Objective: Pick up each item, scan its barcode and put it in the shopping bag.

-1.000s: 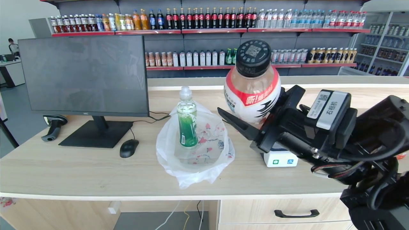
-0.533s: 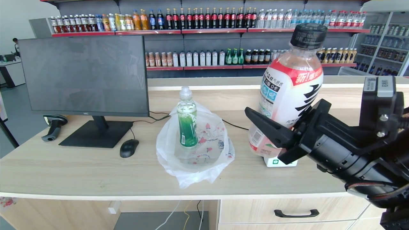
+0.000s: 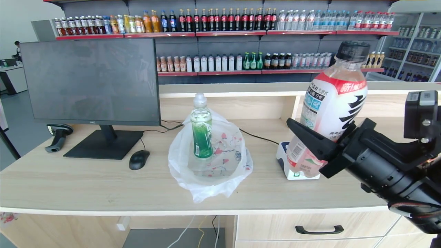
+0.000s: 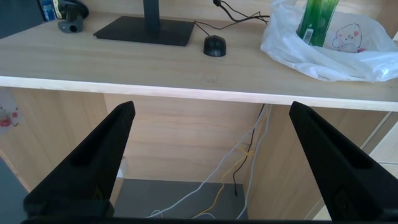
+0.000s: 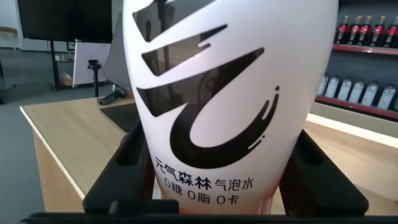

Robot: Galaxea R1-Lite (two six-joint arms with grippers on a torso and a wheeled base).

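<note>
white bottle point(image 3: 330, 103) clamped in right pincer point(image 3: 327, 139), base right by scanner box point(image 3: 282, 155); left pincer point(image 4: 211, 109) spread wide, empty, below surface point(image 4: 155, 68) edge; green bottle point(image 3: 202, 134) upright in shopping bag point(image 3: 224, 174).

A pale wood tabletop point(image 3: 86, 186) runs across the near ground, with a raised ledge point(image 3: 241, 89) of the same wood along its far edge at twelve o'clock. Behind it a dark grey wall unit point(image 3: 206, 46) carries red-edged shelves point(image 3: 227, 33) packed with rows of drinks bottles. At two o'clock stands a white shelving rack point(image 3: 410, 44), also stocked. At ten o'clock a plain white wall point(image 3: 20, 13) meets a grey floor point(image 3: 17, 113). Under the tabletop, at five o'clock, is a drawer point(image 3: 275, 224) with a black handle point(image 3: 319, 229); loose cables point(image 3: 201, 232) hang at six o'clock. The light is even and bright.
</note>
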